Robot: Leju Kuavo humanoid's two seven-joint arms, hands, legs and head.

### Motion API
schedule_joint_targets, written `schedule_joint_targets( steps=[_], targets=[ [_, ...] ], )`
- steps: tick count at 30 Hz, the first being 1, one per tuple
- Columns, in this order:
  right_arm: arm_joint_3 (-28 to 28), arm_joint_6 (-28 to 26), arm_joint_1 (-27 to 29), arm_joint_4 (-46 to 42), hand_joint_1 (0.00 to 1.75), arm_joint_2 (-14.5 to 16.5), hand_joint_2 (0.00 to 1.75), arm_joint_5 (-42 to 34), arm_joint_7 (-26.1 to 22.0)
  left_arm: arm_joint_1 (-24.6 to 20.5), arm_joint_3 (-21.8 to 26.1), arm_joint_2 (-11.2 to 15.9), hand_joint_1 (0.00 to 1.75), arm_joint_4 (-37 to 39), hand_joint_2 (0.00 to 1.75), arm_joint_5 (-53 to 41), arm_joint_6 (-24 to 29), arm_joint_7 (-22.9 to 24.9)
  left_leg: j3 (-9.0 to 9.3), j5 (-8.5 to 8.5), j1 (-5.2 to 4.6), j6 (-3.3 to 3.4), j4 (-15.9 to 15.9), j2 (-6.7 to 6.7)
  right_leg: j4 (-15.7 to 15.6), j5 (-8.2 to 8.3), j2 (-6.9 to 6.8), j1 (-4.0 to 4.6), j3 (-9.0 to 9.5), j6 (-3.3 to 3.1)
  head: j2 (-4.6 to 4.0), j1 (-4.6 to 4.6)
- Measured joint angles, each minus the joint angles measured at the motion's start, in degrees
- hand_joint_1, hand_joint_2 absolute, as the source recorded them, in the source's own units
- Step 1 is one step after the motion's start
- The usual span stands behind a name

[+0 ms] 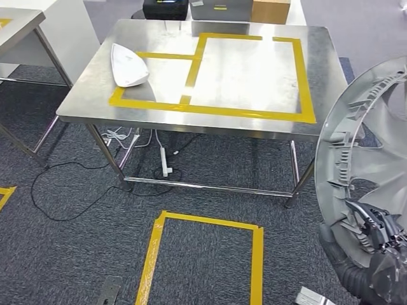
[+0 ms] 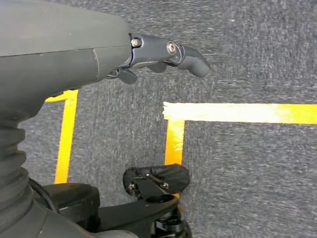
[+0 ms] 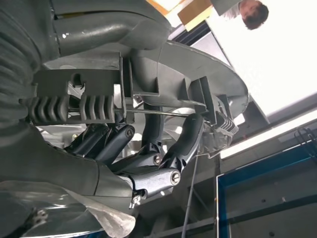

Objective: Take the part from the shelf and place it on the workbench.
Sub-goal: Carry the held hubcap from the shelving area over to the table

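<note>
A large grey ring-shaped part with ribs on its inner face stands upright at the right edge of the head view. My right hand grips it at its lower rim. The right wrist view shows that hand's dark fingers wrapped around the part's ribbed edge. Ahead lies the steel workbench, marked with yellow tape rectangles. A white shell-shaped part rests on its left side. My left hand hangs over the carpet, fingers stretched out and holding nothing.
A second steel table stands at the far left. A black device, a grey box and a cardboard box sit behind the workbench. A power strip and cables lie under it. A yellow taped square marks the floor.
</note>
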Motion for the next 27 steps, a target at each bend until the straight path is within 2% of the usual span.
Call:
schedule_joint_targets(
  steps=[2, 4, 6, 7, 9, 10, 11, 12, 13, 14, 15, 16, 18, 20, 21, 22, 24, 25, 26, 27],
  targets=[
    [0.05, 0.00, -0.05, 0.04, 1.75, -0.02, 1.75, -0.07, 0.01, -0.01, -0.01, 0.16, 0.00, 0.03, 1.75, 0.03, 0.00, -0.04, 0.97, -0.56, -0.42, 0.65, -2.26, -0.07, -0.14, -0.28, 0.07, -0.17, -0.05, 0.64, 0.00, -0.13],
    [0.08, 0.00, -0.11, 0.03, 1.75, -0.20, 1.75, -0.36, 0.07, -0.02, 0.00, 0.07, 0.00, 0.02, 1.75, 0.07, -0.03, -0.05, 1.76, -0.95, -0.26, 0.67, -3.90, -0.06, -0.49, -0.50, -0.04, -0.21, 0.09, 1.21, 0.00, -0.27],
    [0.10, 0.02, -0.15, 0.03, 1.75, -0.53, 1.75, -0.69, 0.15, -0.08, 0.03, 0.00, 0.00, 0.01, 1.75, 0.13, -0.08, -0.07, 2.98, -0.83, 0.23, 0.66, -5.50, -0.05, 1.68, -1.82, -0.26, -0.12, -0.96, 1.63, 0.00, -0.03],
    [0.11, 0.03, -0.16, 0.04, 1.75, -0.68, 1.75, -0.77, 0.15, -0.12, 0.04, -0.02, 0.00, 0.01, 1.75, 0.16, -0.14, -0.08, 3.52, -0.87, 0.37, 0.66, -5.95, -0.04, 4.68, -3.04, -0.34, -0.19, -2.66, 1.80, 0.00, 0.08],
    [0.15, 0.06, -0.16, 0.05, 1.75, -0.96, 1.75, -0.76, 0.13, -0.13, 0.05, -0.12, 0.00, 0.01, 1.75, 0.19, -0.24, -0.09, 4.19, -1.41, 0.44, 0.71, -6.14, -0.04, 12.22, -5.32, -0.38, -0.31, -7.43, 2.26, 0.00, 0.16],
    [0.16, 0.07, -0.15, 0.05, 1.75, -1.10, 1.75, -0.74, 0.12, -0.08, 0.05, -0.16, 0.00, 0.01, 1.75, 0.19, -0.26, -0.09, 4.62, -1.81, 0.48, 0.66, -6.12, -0.04, 14.62, -5.31, -0.38, -0.39, -9.33, 2.52, 0.00, 0.15],
    [0.18, 0.08, -0.13, 0.05, 1.75, -1.22, 1.75, -0.75, 0.15, -0.02, 0.05, -0.21, 0.00, 0.01, 1.75, 0.21, -0.25, -0.09, 5.19, -2.27, 0.56, 0.56, -6.11, -0.04, 15.13, -4.17, -0.42, -0.50, -10.30, 2.78, 0.00, 0.16],
    [0.19, 0.08, -0.12, 0.05, 1.75, -1.32, 1.75, -0.78, 0.20, 0.02, 0.05, -0.24, 0.00, 0.01, 1.75, 0.23, -0.25, -0.09, 5.95, -2.84, 0.70, 0.38, -6.07, -0.05, 13.22, -1.70, -0.50, -0.67, -10.07, 3.07, 0.00, 0.16],
    [0.20, 0.09, -0.10, 0.05, 1.75, -1.40, 1.75, -0.81, 0.24, 0.02, 0.06, -0.25, 0.00, 0.01, 1.75, 0.25, -0.25, -0.10, 6.80, -3.51, 0.86, 0.12, -6.00, -0.06, 9.67, 1.29, -0.69, -0.89, -9.04, 3.37, 0.00, 0.18],
    [0.22, 0.10, -0.11, 0.12, 1.75, -1.44, 1.75, -0.86, 0.28, 0.02, 0.07, -0.20, 0.00, 0.02, 1.75, 0.27, -0.26, -0.11, 7.46, -4.20, 0.87, -0.25, -5.91, -0.09, 6.40, 3.45, -0.91, -0.96, -7.79, 3.63, 0.00, 0.24],
    [0.27, 0.11, -0.13, 0.17, 1.75, -1.50, 1.75, -0.89, 0.29, -0.01, 0.07, -0.18, 0.00, 0.02, 1.75, 0.30, -0.27, -0.11, 7.87, -4.88, 0.82, -0.66, -5.69, -0.11, 3.24, 4.53, -1.08, -1.02, -6.34, 3.53, -0.01, 0.31],
    [0.32, 0.13, -0.13, 0.25, 1.75, -1.58, 1.75, -0.90, 0.29, -0.05, 0.06, -0.16, 0.00, 0.03, 1.75, 0.32, -0.28, -0.11, 7.99, -5.34, 0.69, -1.01, -5.54, -0.10, 1.67, 4.48, -1.15, -0.99, -5.47, 3.12, -0.01, 0.34],
    [0.43, 0.12, -0.01, 0.32, 1.75, -1.74, 1.75, -0.91, 0.32, -0.13, 0.05, -0.15, 0.00, 0.03, 1.75, 0.34, -0.30, -0.10, 8.03, -5.90, 0.53, -1.48, -5.37, 0.00, 0.88, 3.13, -0.96, -0.85, -4.65, 1.78, -0.01, 0.16],
    [0.48, 0.12, 0.27, 0.31, 1.75, -1.84, 1.75, -1.14, 0.48, -0.23, 0.05, -0.12, 0.00, 0.02, 1.75, 0.33, -0.29, -0.11, 8.18, -6.71, 0.63, -1.88, -4.64, 0.10, 0.94, 2.54, -0.82, -0.90, -4.14, 0.81, 0.01, -0.16],
    [0.51, 0.13, 0.37, 0.29, 1.75, -1.87, 1.75, -1.38, 0.56, -0.31, 0.05, -0.10, 0.00, 0.02, 1.75, 0.33, -0.29, -0.13, 7.50, -7.55, 0.70, -2.15, -2.84, 0.11, 0.87, 2.21, -0.84, -0.96, -3.66, 0.45, 0.01, -0.27],
    [0.57, 0.15, 0.40, 0.28, 1.75, -1.89, 1.75, -1.62, 0.61, -0.37, 0.05, -0.09, 0.00, 0.01, 1.75, 0.34, -0.30, -0.14, 5.92, -8.66, 0.77, -2.42, 0.29, 0.12, 0.83, 1.83, -0.88, -0.99, -3.10, 0.14, 0.01, -0.46],
    [0.78, 0.22, 0.26, 0.28, 1.75, -1.92, 1.75, -1.92, 0.46, -0.30, 0.05, -0.06, 0.00, 0.01, 1.75, 0.38, -0.38, -0.19, 0.47, -10.98, 0.86, -2.72, 9.08, 0.11, 0.82, 0.97, -0.86, -0.90, -2.14, -0.16, 0.00, -0.70],
    [0.92, 0.26, 0.16, 0.30, 1.75, -1.92, 1.75, -1.92, 0.34, -0.19, 0.05, -0.04, 0.00, 0.01, 1.75, 0.40, -0.43, -0.21, -2.15, -11.17, 0.86, -2.66, 12.39, 0.10, 0.82, 0.48, -0.75, -0.81, -1.58, -0.17, 0.00, -0.76],
    [1.06, 0.28, 0.08, 0.31, 1.75, -1.92, 1.75, -1.91, 0.22, -0.07, 0.05, -0.02, 0.00, 0.01, 1.75, 0.42, -0.48, -0.25, -3.91, -10.16, 0.79, -2.43, 13.69, 0.08, 0.81, -0.05, -0.63, -0.71, -0.93, -0.15, 0.00, -0.78],
    [1.19, 0.28, 0.01, 0.31, 1.75, -1.92, 1.75, -1.90, 0.16, 0.02, 0.05, 0.00, 0.00, 0.01, 1.75, 0.42, -0.49, -0.30, -4.55, -7.93, 0.66, -2.03, 12.62, 0.06, 0.77, -0.60, -0.52, -0.59, -0.19, -0.12, 0.00, -0.82]
  ],
)
